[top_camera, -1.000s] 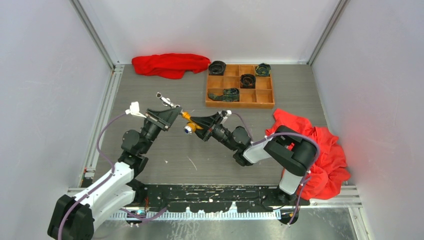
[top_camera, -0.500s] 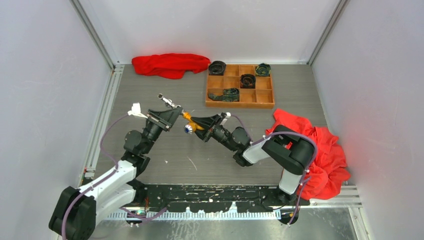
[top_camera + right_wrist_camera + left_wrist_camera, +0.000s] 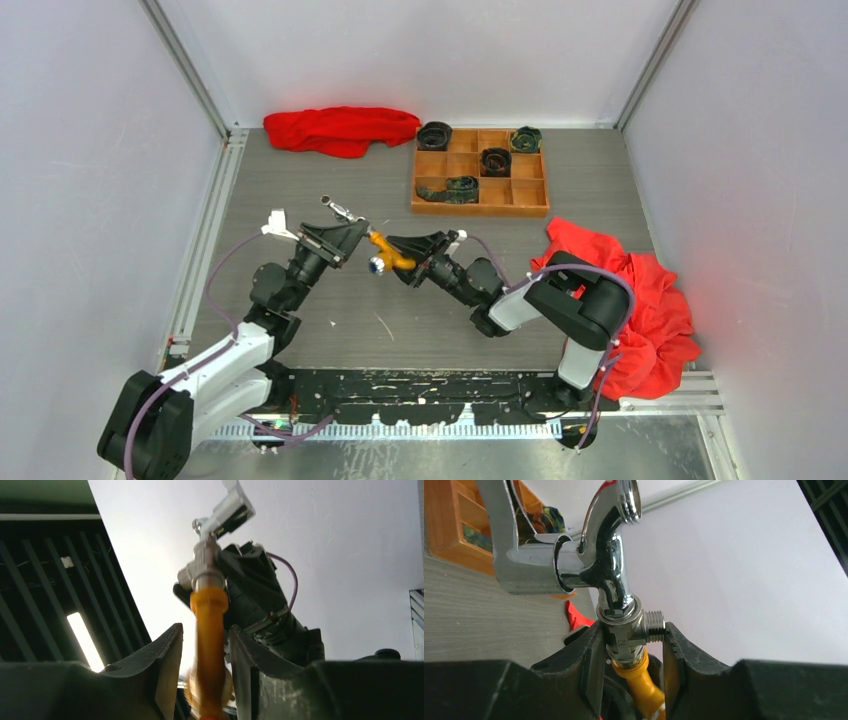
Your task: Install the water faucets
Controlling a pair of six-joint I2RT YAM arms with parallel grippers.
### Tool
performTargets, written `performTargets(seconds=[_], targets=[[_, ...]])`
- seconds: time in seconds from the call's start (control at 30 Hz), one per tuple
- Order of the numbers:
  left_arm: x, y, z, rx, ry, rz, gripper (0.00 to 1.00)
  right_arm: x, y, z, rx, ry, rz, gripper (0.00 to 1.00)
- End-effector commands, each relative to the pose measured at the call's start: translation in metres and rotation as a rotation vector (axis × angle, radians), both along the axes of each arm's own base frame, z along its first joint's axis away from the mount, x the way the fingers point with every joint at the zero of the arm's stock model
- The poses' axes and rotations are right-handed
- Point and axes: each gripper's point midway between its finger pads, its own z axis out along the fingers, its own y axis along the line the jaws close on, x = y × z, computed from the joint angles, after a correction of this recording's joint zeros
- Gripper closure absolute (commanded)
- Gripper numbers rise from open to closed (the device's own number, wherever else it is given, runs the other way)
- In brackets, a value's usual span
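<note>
Clearly, the left tool (image 3: 633, 634) is clenched on the threaded fitting of the silver faucet (image 3: 611, 575), whose base joins the orange faucet (image 3: 210, 610) end to end. Both sit at mid-frame in the top view, above the counter (image 3: 400, 330). The right tool (image 3: 205, 630) has a finger on either side of the blurred orange spout; I cannot tell whether it is grasping or released. A wooden tray (image 3: 480, 208) lies upper right.
</note>
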Motion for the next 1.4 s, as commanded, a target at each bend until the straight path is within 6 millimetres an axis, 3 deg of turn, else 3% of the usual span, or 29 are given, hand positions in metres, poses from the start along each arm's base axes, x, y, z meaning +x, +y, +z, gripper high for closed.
performTargets(seconds=[0.0, 0.13, 0.43, 0.53, 0.57, 0.7, 0.8, 0.93, 1.07, 1.23, 1.37], targets=[[-0.028, -0.001, 0.055, -0.113, -0.151, -0.071, 1.0, 0.01, -0.025, 0.033, 0.221, 0.104, -0.021, 0.53], [-0.026, 0.003, 0.054, -0.119, -0.116, -0.05, 1.0, 0.011, -0.025, 0.031, 0.208, 0.104, -0.022, 0.45], [-0.023, 0.01, 0.047, -0.1, -0.07, -0.001, 1.0, 0.013, -0.032, 0.025, 0.174, 0.067, -0.057, 0.4], [-0.02, 0.013, 0.032, -0.042, 0.007, 0.031, 1.0, 0.012, -0.039, 0.016, 0.071, 0.002, -0.073, 0.39], [-0.019, 0.015, 0.024, 0.004, 0.044, 0.044, 1.0, 0.01, -0.04, 0.018, 0.023, -0.04, -0.06, 0.39], [-0.025, 0.026, 0.012, 0.259, 0.119, 0.094, 1.0, 0.004, -0.026, -0.017, -0.34, -0.183, 0.006, 0.4], [-0.031, 0.035, -0.006, 0.463, 0.19, 0.097, 1.0, 0.009, -0.031, -0.043, -0.686, -0.309, -0.014, 0.37], [-0.037, 0.051, -0.049, 0.707, 0.324, 0.089, 1.0, 0.021, -0.067, -0.063, -1.122, -0.451, -0.075, 0.32], [-0.037, 0.055, -0.077, 0.83, 0.401, 0.071, 1.0, 0.027, -0.106, -0.075, -1.455, -0.558, -0.086, 0.31], [-0.03, 0.052, -0.099, 0.953, 0.471, 0.054, 1.0, 0.023, -0.143, -0.101, -1.685, -0.542, -0.048, 0.3], [-0.022, 0.039, -0.114, 0.989, 0.575, 0.002, 1.0, 0.016, -0.149, -0.112, -1.685, -0.513, -0.056, 0.3]])
